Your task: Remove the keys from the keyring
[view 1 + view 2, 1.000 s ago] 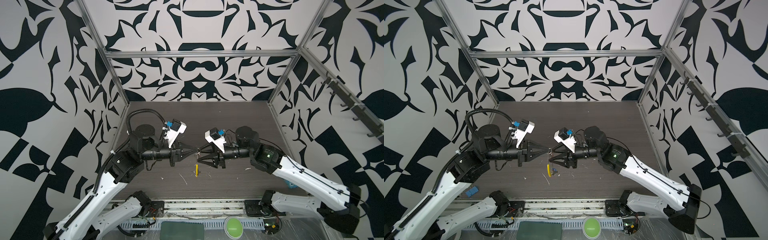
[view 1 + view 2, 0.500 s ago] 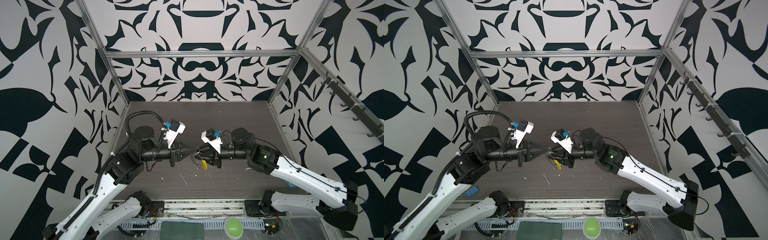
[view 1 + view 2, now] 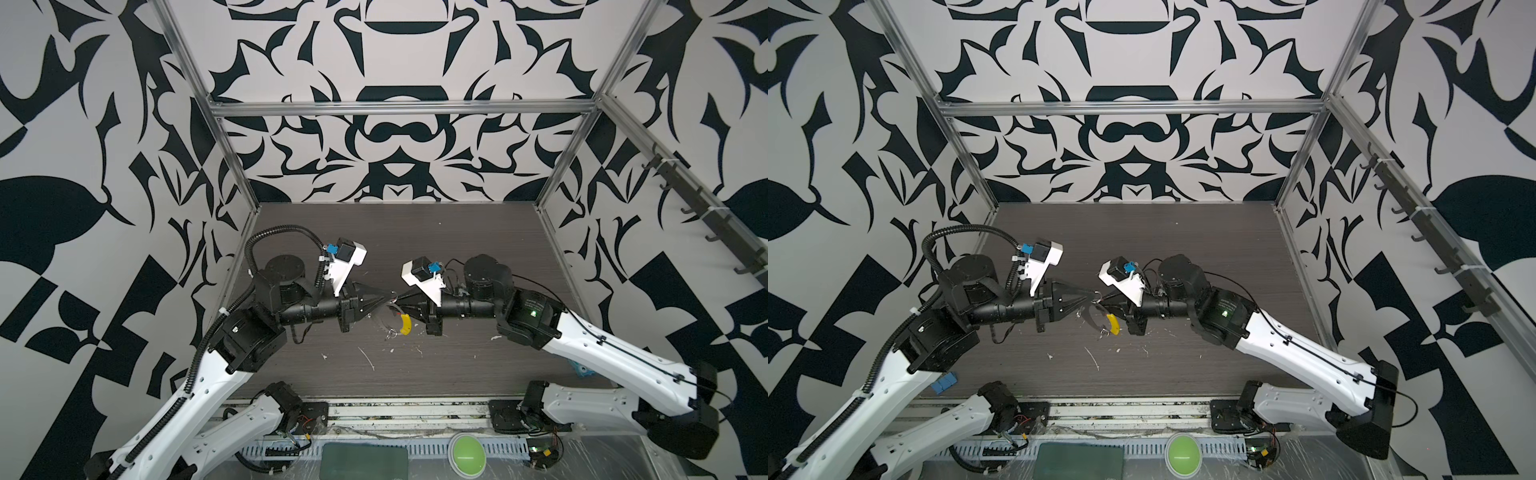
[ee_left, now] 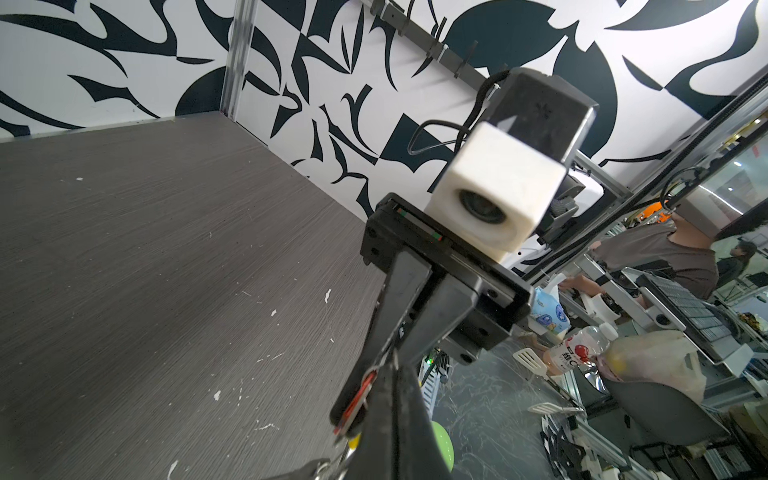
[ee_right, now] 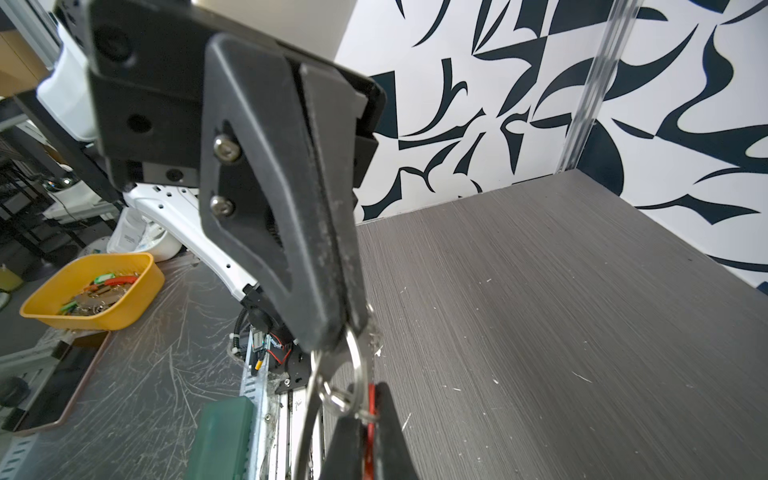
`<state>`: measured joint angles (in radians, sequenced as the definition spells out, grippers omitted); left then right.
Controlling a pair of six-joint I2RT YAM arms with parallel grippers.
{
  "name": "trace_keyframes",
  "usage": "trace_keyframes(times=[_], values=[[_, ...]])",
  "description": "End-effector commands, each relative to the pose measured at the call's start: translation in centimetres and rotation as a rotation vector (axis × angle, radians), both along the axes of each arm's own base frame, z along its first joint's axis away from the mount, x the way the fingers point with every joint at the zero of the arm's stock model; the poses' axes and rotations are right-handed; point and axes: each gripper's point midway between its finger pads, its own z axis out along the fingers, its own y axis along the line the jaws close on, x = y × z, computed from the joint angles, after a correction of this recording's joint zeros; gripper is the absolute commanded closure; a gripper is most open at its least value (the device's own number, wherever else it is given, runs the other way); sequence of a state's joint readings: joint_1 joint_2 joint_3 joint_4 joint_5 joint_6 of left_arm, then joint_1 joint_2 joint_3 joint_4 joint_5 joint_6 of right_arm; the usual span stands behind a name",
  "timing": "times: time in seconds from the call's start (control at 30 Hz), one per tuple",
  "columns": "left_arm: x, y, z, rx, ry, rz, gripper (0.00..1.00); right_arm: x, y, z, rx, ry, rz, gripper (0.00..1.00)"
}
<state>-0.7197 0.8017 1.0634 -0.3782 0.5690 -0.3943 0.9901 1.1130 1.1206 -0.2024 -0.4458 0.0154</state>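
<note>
**Fig.: Two closed claws meeting on key & ring, mid-air**

Both top views: black left gripper [image 3: 390, 296] & black right gripper [image 3: 401, 299] met tip to tip above the dark wood-grain table [image 3: 457, 357].

- **Left claw:** fingers pressed together, pinching the grey wire keyring [image 3: 405, 325] (thin loop w/ curved yellow sleeve). The loop hung below the tips. Whether its low end touched the table could not be told.
- **Right claw:** pressed together on a small red key [image 5: 371, 409] (red-orange plastic head; blade hidden). Right wrist view showed it just beside the keyring's metal at the left fingertips.
- **Blue-headed key:** not made out.

Handling, est.:
- Ring & keys prob. very light.
- Wire looked thin, springy & smooth, so likely to slip or twist in a pinch.
- The free loop would prob. swing.
- Best hold, approx.: key by its flat plastic head, ring close to the key, not on the sleeve.
</note>
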Motion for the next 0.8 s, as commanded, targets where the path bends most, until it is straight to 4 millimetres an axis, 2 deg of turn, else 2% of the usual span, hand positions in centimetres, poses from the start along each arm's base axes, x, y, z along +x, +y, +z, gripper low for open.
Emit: trace_keyframes(times=[0.0,0.23,0.47,0.6,0.77], values=[[0.6,0.2,0.9,-0.042,-0.029,0.046,1.00,-0.3,0.5,2.5,0.038,-0.084,0.000,1.00],[1.9,0.8,0.8,-0.079,-0.038,0.137,1.00,-1.0,1.9,2.9,0.028,-0.158,0.014,1.00],[2.1,0.5,0.0,-0.094,-0.023,0.138,1.00,-1.3,3.3,3.0,0.042,-0.185,0.036,1.00],[2.4,1.3,-0.5,-0.084,-0.039,0.184,1.00,-1.1,3.2,1.8,0.029,-0.160,0.020,1.00],[2.9,2.7,-1.4,-0.060,-0.069,0.269,1.00,-0.5,1.9,-0.4,0.003,-0.121,-0.038,1.00]])
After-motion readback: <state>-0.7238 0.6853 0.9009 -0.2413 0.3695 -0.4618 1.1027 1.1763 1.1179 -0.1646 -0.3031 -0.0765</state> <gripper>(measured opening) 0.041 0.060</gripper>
